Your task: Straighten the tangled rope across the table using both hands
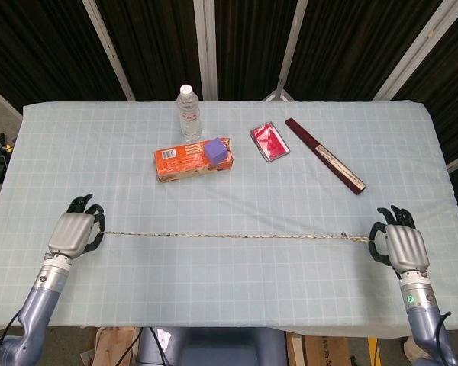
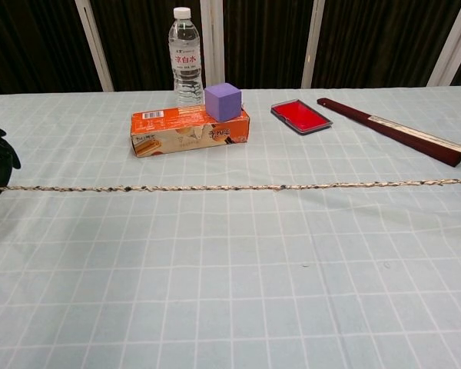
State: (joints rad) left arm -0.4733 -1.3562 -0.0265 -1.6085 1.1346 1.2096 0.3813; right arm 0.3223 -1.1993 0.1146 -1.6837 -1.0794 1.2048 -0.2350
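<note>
Both ends gripped: left hand (image 1: 75, 230) and right hand (image 1: 399, 245) each hold the rope (image 1: 229, 236), fingers curled round it. Rope runs taut & straight across worktop (image 1: 305, 175) front, w/ no tangles visible. Task approx. done; only lowering and letting go left, I'd judge.

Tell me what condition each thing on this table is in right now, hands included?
rope: pulled straight between the two hands.
left hand: fingers holding one rope end.
right hand: fingers holding the other rope end.
water bottle: upright, cap on.
purple cube: resting on top of the orange box.
orange box: lying flat, closed.
red tray: lying flat on the cloth.
dark red long case: lying flat, closed.
</note>
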